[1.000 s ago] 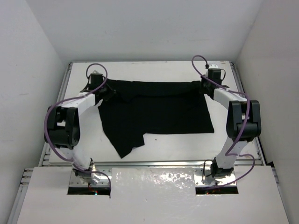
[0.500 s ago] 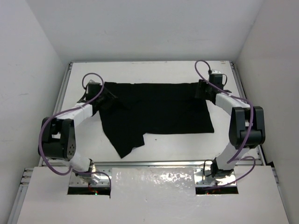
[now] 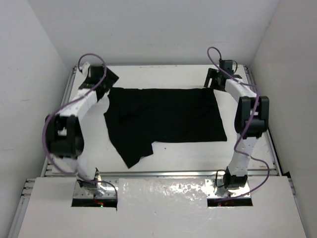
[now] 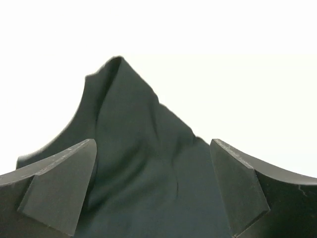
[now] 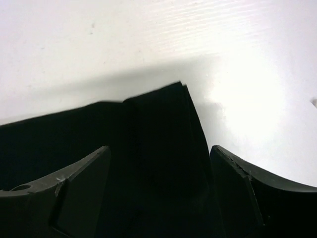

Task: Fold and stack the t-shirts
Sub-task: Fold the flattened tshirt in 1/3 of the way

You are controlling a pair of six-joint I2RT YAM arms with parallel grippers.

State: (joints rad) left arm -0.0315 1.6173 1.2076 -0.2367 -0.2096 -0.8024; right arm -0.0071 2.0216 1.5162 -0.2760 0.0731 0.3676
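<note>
T-shirt point(image 3: 166, 116): black, lying flat on the bench point(image 3: 168, 74), across its middle and far half. The far hem runs nearly straight, parallel to the far edge, from near the far-left corner to near the far-right corner. The right part reads as a broad rectangle. On the left a flap runs toward the near edge and ends in a point left of centre. We note a few soft creases in the far-left part.

Left end effector point(image 3: 108, 79): at the far-left corner of the bench, just beyond the t-shirt's far-left corner. In its wrist view the jaws stand wide apart, with a peaked fold of the t-shirt showing between them and nothing pinched. We cannot tell whether the jaws brush the fabric.

Right end effector point(image 3: 212, 79): at the far-right corner, just beyond the t-shirt's far-right corner. The jaws are likewise spread. The wrist view shows a doubled corner of the t-shirt lying flat on the white bench between them, not held.

Change: half a second ago both end effectors sat over the t-shirt's far corners. Now both are nearer the far edge and off the garment. The far-left part lies smoother than before. The near hem and near flap have not shifted.
</note>
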